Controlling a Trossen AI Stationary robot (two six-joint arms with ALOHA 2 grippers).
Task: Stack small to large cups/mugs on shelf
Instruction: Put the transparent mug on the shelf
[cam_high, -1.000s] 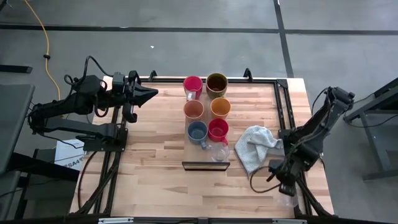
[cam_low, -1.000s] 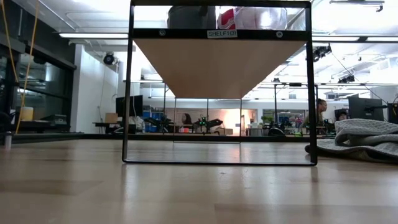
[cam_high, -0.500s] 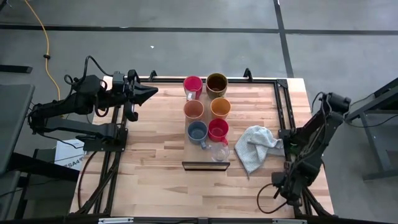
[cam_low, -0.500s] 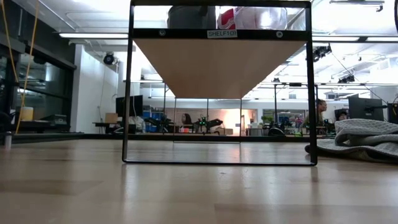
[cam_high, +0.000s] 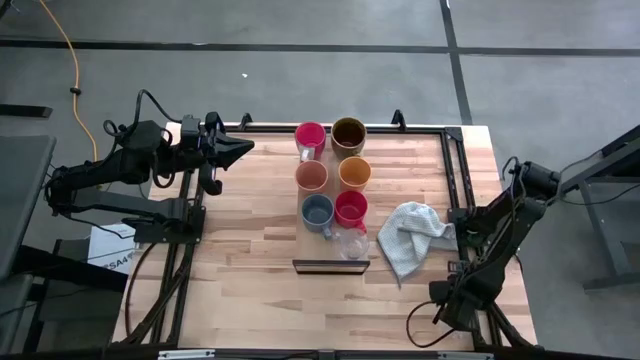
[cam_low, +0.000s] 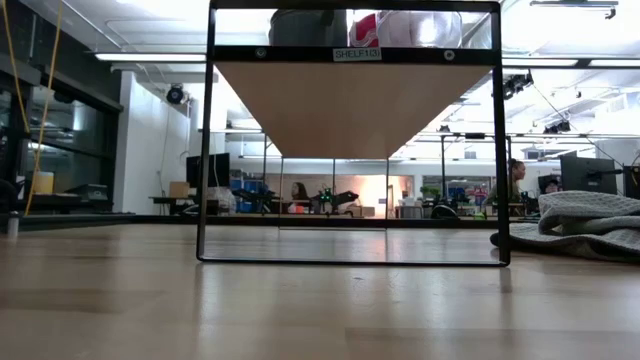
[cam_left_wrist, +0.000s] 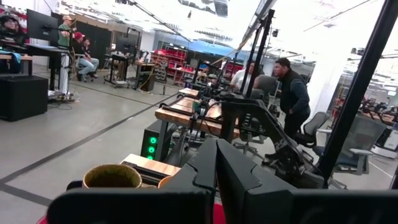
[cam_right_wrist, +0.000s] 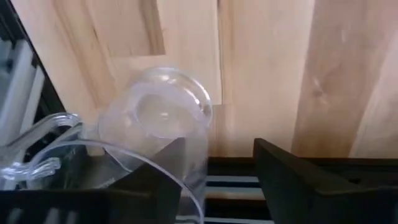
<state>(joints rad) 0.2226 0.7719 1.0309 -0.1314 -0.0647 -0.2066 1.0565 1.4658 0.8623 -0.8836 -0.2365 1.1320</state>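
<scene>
Grey concrete floor (cam_high: 300, 60) fills the upper part of the high view, crossed by dark seam lines, with a yellow cable (cam_high: 62, 55) trailing down at upper left. In the low view, bright ceiling strip lights (cam_low: 150, 57) run across the top, and a white wall (cam_low: 150, 140) stands at left beside dark glazed panels. Far behind, desks with monitors (cam_low: 588, 172) line the right. The left wrist view shows a large workshop with wooden workbenches (cam_left_wrist: 186, 118), black monitors at upper left, and several people (cam_left_wrist: 291, 93) standing or seated.
</scene>
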